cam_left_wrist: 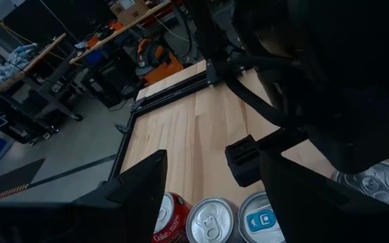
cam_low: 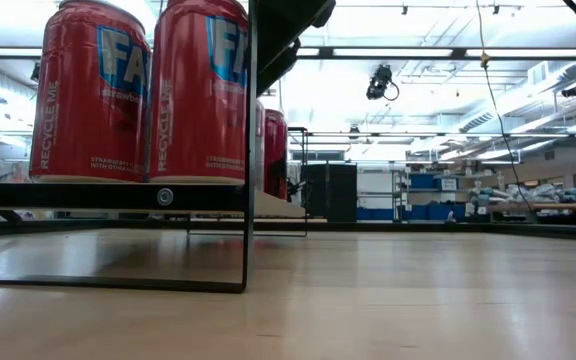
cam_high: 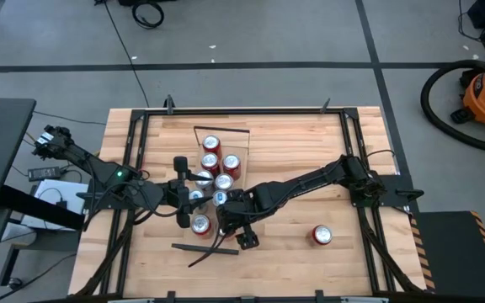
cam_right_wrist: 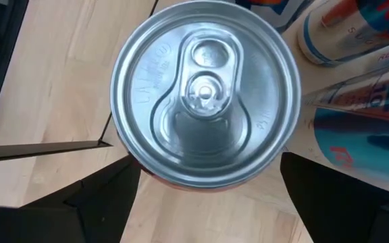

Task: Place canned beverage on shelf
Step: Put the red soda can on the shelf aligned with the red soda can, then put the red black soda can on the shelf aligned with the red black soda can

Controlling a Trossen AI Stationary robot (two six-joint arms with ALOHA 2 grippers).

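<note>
The shelf (cam_high: 236,143), a light-wood board with dark metal rims, lies mid-table and carries several red cans standing upright. The can nearest the table's near edge (cam_high: 200,225) fills the right wrist view (cam_right_wrist: 204,91). My right gripper (cam_right_wrist: 208,202) is open and comes slanting down from the right, one finger on either side of that can. My left gripper (cam_high: 182,192) hangs open above the shelf's left side, over the can tops (cam_left_wrist: 211,219), touching nothing. In the low view two cans (cam_low: 203,90) stand on the shelf board (cam_low: 108,195). My right gripper's fingers (cam_right_wrist: 107,199) stand beside the can's wall below its rim (cam_right_wrist: 147,172). The can's top hides the sides, so I cannot tell whether they touch it. The can stands upright on the shelf.
One more red can (cam_high: 322,235) stands alone on the plank tabletop at the near right. The shelf's near metal rim (cam_high: 205,248) lies just below the right gripper. The tabletop's black frame (cam_high: 133,168) runs along both sides. Bare wood lies at the right (cam_high: 310,151).
</note>
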